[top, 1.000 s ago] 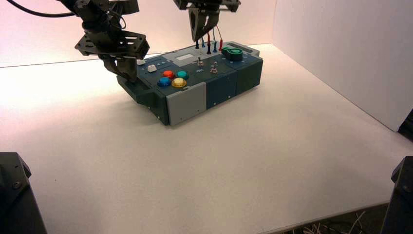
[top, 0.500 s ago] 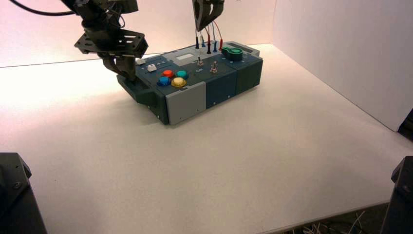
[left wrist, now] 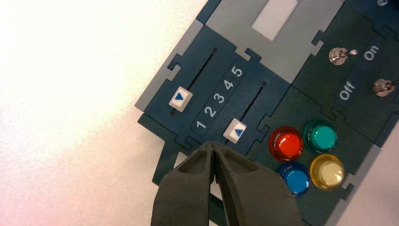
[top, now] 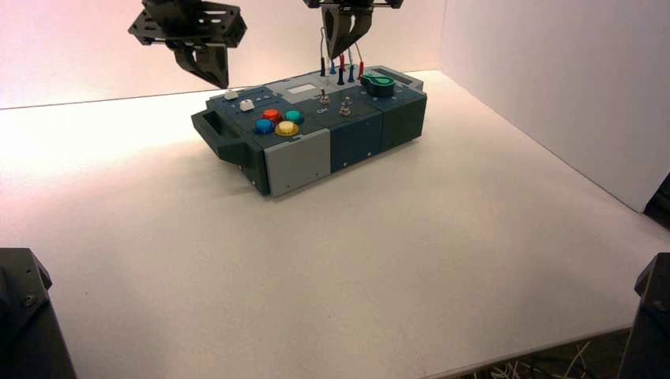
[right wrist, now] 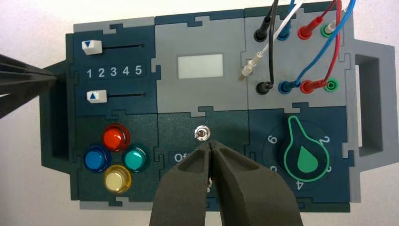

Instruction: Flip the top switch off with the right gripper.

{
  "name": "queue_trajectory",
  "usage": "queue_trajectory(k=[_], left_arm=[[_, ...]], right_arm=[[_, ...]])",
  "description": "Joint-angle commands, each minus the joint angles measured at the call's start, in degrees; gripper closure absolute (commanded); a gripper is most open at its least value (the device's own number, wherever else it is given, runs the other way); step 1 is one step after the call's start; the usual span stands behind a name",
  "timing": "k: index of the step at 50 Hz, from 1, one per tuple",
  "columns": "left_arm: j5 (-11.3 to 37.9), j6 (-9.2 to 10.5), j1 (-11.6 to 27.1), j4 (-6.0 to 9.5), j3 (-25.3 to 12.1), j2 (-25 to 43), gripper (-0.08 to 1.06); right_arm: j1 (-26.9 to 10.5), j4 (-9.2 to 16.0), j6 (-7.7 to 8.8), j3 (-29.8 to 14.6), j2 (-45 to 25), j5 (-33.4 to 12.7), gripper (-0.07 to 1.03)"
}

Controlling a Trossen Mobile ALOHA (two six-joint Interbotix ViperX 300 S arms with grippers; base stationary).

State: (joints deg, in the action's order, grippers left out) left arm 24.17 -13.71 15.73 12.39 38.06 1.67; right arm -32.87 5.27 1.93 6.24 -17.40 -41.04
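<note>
The top switch [top: 325, 97] [right wrist: 201, 133] [left wrist: 339, 55] is a tiny silver toggle on the box's dark middle panel, just below the white display [right wrist: 200, 66]. Its twin [top: 345, 106] [left wrist: 383, 87] is mostly hidden behind my fingers in the right wrist view. The right gripper [top: 340, 54] [right wrist: 210, 142] hangs shut and empty above the box, near the wires, with its tips just short of the top switch in its own view. The left gripper [top: 215, 77] [left wrist: 212, 145] is shut and empty, raised above the box's left end by the sliders.
The box [top: 300, 162] also bears four coloured buttons [top: 276, 122], two white sliders [left wrist: 180, 98], a green knob [top: 378, 82] and plugged wires [top: 341, 73]. A white wall [top: 553, 87] stands to the right. Dark arm bases [top: 24, 316] sit at the near corners.
The left gripper has lifted off the box's left end and now hangs above it. The box has shifted slightly. The right gripper rose, then came back a little, still shut.
</note>
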Motion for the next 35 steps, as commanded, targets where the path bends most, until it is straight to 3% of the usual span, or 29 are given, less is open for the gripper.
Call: queue_trajectory(k=[1,3,9,15,23,25,35], left_arm=[[0.53,-0.26,0.0,0.09,-0.97,-2.64,1.01],[0.62,-0.26,0.0,0.0,-0.79,-2.99,1.01],[0.79,-0.26,0.0,-0.26,-0.79,-4.39,1.01],[1.14,-0.62,0.0,-0.26,-1.23,-4.92,1.01],[1.14,-1.67,0.0,-0.26,-2.11,-5.36,1.01],[1.05,-1.58,0.0,-0.26,-2.99,-5.36,1.01],[-2.02,-1.23,0.0,-0.09,-3.6,-7.03,1.01]], right_arm=[[0.44,0.0,-0.09,-0.35,2.46,0.44,0.98],[0.44,-0.18,-0.09,-0.09,2.64,0.97,0.98],[0.0,-0.7,-0.09,4.22,6.94,8.96,0.98],[0.62,-0.7,-0.18,8.44,11.51,14.06,0.98],[2.2,-0.62,-0.62,13.1,16.08,18.02,0.98],[3.43,-0.53,-1.14,16.0,17.75,18.54,0.98],[3.6,-0.53,-1.32,18.98,19.86,20.57,0.98]])
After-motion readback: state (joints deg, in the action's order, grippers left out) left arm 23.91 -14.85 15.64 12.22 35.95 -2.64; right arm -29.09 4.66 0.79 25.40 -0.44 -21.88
